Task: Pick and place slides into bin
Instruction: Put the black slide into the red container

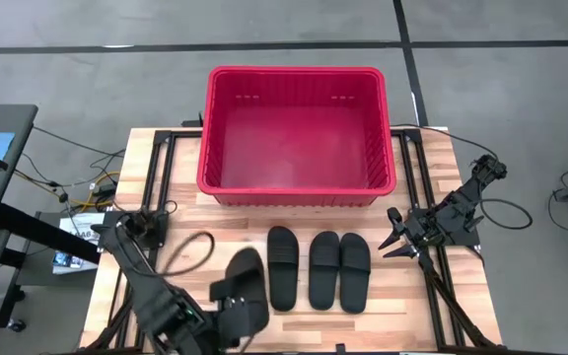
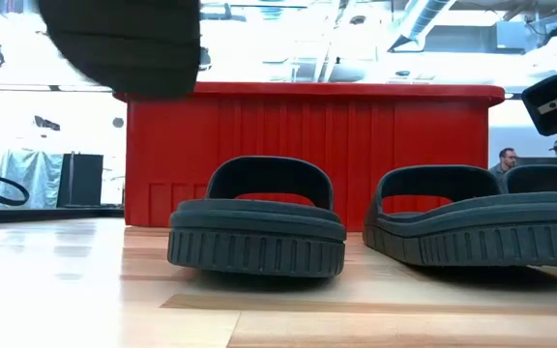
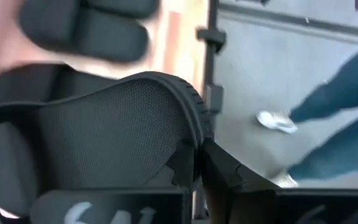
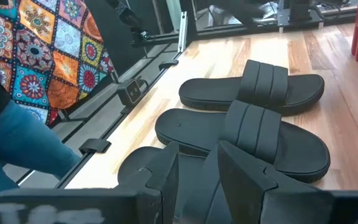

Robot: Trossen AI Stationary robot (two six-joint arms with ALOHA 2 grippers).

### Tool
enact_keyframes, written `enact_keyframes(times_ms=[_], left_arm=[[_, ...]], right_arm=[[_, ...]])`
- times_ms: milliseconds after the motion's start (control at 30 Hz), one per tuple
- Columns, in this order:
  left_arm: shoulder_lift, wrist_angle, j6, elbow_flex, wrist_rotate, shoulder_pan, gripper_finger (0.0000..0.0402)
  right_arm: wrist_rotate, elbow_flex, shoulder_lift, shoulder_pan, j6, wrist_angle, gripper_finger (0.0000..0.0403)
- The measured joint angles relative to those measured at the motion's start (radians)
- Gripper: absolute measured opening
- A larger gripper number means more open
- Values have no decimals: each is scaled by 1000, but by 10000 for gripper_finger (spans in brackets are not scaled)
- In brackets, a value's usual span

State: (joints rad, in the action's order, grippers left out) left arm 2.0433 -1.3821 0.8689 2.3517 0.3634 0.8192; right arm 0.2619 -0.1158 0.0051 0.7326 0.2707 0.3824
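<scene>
Four black slides in all. Three lay flat on the wooden table (image 1: 461,177), side by side in a row just near of the red bin (image 1: 297,187): left slide (image 1: 284,266), middle slide (image 1: 323,268), right slide (image 1: 355,270). Middle and right slides were touching or nearly so; the left one sat slightly apart. Straps faced up.

The fourth slide (image 1: 240,286) was off the table, held up at the near left, left of the row. In the low view it hung high at the upper left (image 2: 124,43), above the level of the bin's rim. Left gripper (image 1: 227,318) was clamped on it; the left wrist view showed the fingers (image 3: 229,171) pinching the edge of the sole (image 3: 104,124).

The bin stood at the far middle of the table, nothing inside it.

Right gripper (image 1: 394,237) waited at the right side of the table, just right of the row, fingers spread and holding nothing. In its wrist view the fingers (image 4: 166,171) were parted with the slides (image 4: 253,134) beyond.

Blue-trousered legs (image 3: 334,124) of a person stood on the floor beside the table.
</scene>
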Motion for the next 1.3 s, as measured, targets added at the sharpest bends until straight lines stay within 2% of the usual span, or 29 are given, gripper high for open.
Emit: enact_keyframes(times_ms=[200, 433, 600, 733, 933, 1067, 1133, 1200, 1300], left_arm=[[-91, -76, -6, -22, 55, 0, 0], [-200, -111, -73, -22, 248, -1, 0], [-276, -118, -230, -22, 370, -21, 0], [-341, -135, -411, -22, 470, -67, 0], [-449, -132, -688, -22, 595, -208, 0], [-504, -111, -891, -22, 598, -348, 0], [-528, -85, -1001, -22, 563, -430, 0], [-549, -38, -1114, -22, 481, -525, 0], [-571, 52, -1277, -22, 289, -685, 0]], right_arm=[[0, 0, 0, 0, 0, 0, 103], [0, 0, 0, 0, 0, 0, 103], [0, 0, 0, 0, 0, 0, 103], [0, 0, 0, 0, 0, 0, 103], [0, 0, 0, 0, 0, 0, 103], [0, 0, 0, 0, 0, 0, 103], [0, 0, 0, 0, 0, 0, 103], [0, 0, 0, 0, 0, 0, 103], [0, 0, 0, 0, 0, 0, 103]])
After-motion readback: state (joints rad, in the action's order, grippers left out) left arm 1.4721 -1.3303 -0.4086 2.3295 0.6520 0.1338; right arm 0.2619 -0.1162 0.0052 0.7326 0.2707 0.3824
